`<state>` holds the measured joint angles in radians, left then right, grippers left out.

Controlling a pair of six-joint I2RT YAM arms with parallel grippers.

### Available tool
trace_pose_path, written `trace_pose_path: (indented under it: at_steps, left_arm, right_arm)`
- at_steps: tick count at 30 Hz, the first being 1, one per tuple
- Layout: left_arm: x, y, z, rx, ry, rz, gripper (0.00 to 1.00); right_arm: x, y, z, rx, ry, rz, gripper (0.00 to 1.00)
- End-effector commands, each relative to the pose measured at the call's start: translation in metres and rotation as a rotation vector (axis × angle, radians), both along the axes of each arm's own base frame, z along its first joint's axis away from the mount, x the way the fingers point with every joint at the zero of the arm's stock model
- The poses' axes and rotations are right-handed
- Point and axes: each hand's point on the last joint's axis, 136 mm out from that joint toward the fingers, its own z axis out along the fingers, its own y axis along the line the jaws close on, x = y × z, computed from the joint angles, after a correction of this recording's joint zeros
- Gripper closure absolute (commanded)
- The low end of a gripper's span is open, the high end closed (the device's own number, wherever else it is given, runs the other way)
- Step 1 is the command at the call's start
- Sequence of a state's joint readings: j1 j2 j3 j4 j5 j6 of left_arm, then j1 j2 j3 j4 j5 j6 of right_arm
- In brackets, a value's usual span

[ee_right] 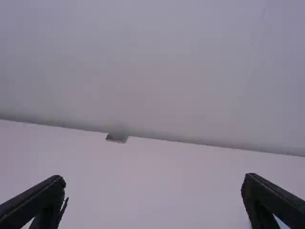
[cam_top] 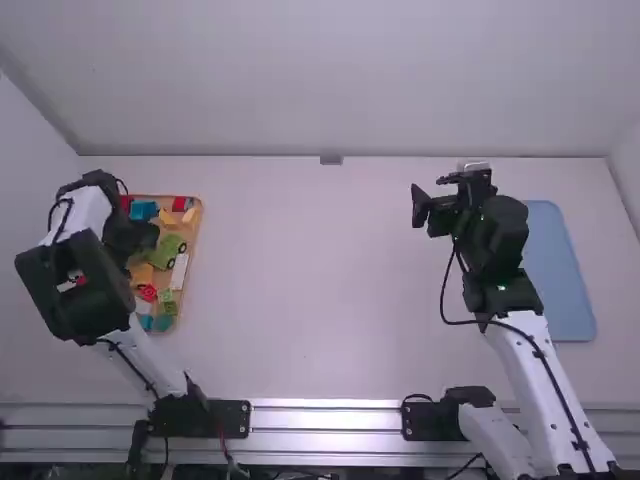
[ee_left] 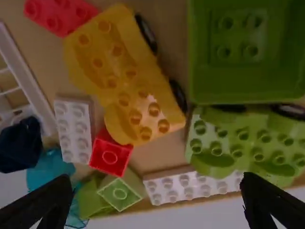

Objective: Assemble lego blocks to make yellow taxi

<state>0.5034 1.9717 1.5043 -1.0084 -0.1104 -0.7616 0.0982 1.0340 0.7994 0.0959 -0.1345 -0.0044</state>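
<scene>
My left gripper point(cam_top: 148, 238) is over the wooden tray of blocks at the left. In the left wrist view the left gripper point(ee_left: 155, 202) stands open above the blocks, nothing between its fingers. Below it lie a yellow car base with dark wheels point(ee_left: 126, 76), a green car base point(ee_left: 248, 138), a large green piece point(ee_left: 238, 52), white bricks point(ee_left: 74, 129), a red brick point(ee_left: 110, 156) and a small green block point(ee_left: 120, 193). My right gripper point(cam_top: 430, 210) is above the table on the right; in its wrist view the right gripper point(ee_right: 155, 202) is open and holds nothing.
The tray's right rim point(cam_top: 196, 240) faces the middle of the white table point(cam_top: 320, 290). A blue flat tray point(cam_top: 560, 270) lies at the right, beside the right arm. A small grey block point(cam_top: 331, 159) sits at the table's back edge.
</scene>
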Motion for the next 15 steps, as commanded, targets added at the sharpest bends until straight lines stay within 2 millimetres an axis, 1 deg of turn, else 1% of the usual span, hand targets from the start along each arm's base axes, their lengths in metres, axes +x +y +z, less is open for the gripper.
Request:
trace_pose_path:
  at_steps: [1,3,5,7,11,15]
  left_arm:
    - [-0.017,0.001,-0.011,0.036,0.073,0.030,0.06]
    - [-0.019,0.001,-0.015,0.034,0.072,0.031,0.06]
    - [-0.021,0.007,-0.021,0.041,0.059,0.050,0.06]
    - [-0.025,0.014,-0.026,0.051,0.048,0.105,0.07]
    - [-0.028,0.022,-0.034,0.044,0.021,0.149,0.06]
    - [-0.028,0.027,-0.041,0.047,-0.007,0.174,0.05]
  right_arm:
    - [0.003,0.000,0.018,0.004,-0.035,-0.001,0.01]
    - [0.003,0.001,0.018,0.004,-0.036,0.001,0.01]
    - [0.003,-0.001,0.018,0.004,-0.036,-0.003,0.01]
    - [0.003,-0.001,0.018,0.004,-0.035,-0.003,0.01]
    - [0.003,0.001,0.018,0.005,-0.038,0.002,0.01]
    - [0.003,0.004,0.021,0.006,-0.049,0.008,0.01]
